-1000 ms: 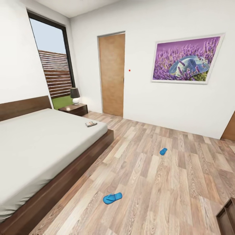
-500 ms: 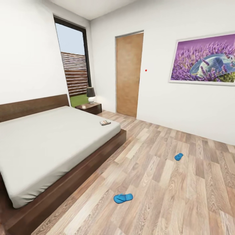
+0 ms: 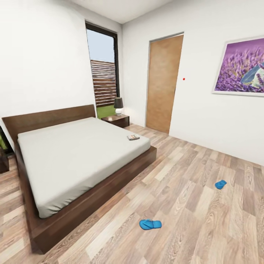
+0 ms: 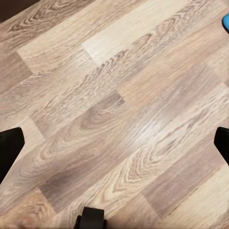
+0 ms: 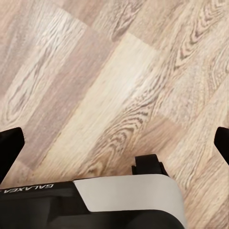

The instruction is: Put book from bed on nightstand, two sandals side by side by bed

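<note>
- In your head view, the bed took up the left half of the frame, with its grey mattress on a dark wood frame and the headboard at the back.
- At the far left edge, just past the bed, you saw a bit of something low and dark; too little of it showed to say what it was.
- The book lay flat on the mattress, close to the bed's right edge and near its top corner.
- Behind that corner stood a nightstand with a small lamp on top, in front of the tall window.
- To the right of the window was the brown door, and the purple flower picture hung at the upper right.
- One sandal lay on the wood floor at the lower middle, near the foot of the bed but not touching it.
- The other sandal lay further right, well apart from the first.
- In your left wrist view, the left claw had its dark tips wide apart at both sides, with bare floor between them and a bit of blue in the upper right corner.
- In your right wrist view, the right claw was spread wide too, holding nothing, over the floor.
</note>
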Robot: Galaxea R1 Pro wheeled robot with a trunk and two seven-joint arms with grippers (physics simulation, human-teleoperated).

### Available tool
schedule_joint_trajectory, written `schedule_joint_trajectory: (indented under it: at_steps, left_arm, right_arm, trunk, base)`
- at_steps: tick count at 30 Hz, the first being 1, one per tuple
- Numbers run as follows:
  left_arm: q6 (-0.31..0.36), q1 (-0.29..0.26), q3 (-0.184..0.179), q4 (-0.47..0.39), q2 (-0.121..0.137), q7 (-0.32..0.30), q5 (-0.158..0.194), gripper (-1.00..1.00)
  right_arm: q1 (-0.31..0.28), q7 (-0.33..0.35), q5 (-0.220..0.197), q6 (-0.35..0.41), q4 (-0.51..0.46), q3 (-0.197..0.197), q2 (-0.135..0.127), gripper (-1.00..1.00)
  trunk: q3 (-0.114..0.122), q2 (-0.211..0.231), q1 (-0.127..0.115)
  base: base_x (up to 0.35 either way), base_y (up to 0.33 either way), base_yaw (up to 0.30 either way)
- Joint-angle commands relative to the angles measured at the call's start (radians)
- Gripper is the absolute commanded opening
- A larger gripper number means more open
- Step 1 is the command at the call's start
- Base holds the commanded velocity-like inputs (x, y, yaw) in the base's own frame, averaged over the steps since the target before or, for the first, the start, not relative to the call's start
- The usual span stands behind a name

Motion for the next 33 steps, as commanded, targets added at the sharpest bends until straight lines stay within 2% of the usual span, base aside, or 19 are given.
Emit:
schedule_joint_trajectory:
  at_steps: [1,6,21,33]
  left_arm:
    - [-0.002,0.000,-0.001,-0.001,0.000,0.002,0.010,1.00]
    - [-0.002,0.000,-0.001,-0.001,0.000,0.002,0.010,1.00]
    - [-0.002,0.000,-0.001,-0.001,0.000,0.002,0.010,1.00]
    - [-0.002,0.000,-0.001,-0.001,0.000,0.002,0.010,1.00]
  right_arm:
    - [-0.001,-0.005,-0.010,-0.003,-0.001,0.008,-0.001,1.00]
    - [0.000,-0.005,-0.010,-0.003,0.000,0.007,-0.001,1.00]
    - [0.000,-0.005,-0.010,-0.003,-0.001,0.007,-0.001,1.00]
    - [0.000,-0.005,-0.010,-0.003,-0.001,0.007,-0.001,1.00]
  trunk:
    - [-0.001,0.000,0.000]
    - [-0.001,0.000,0.000]
    - [-0.001,0.000,0.000]
    - [-0.001,0.000,0.000]
  base:
    - [0.000,0.000,0.273]
    - [0.058,0.000,0.110]
    - [0.253,0.000,0.013]
    - [0.017,0.000,0.263]
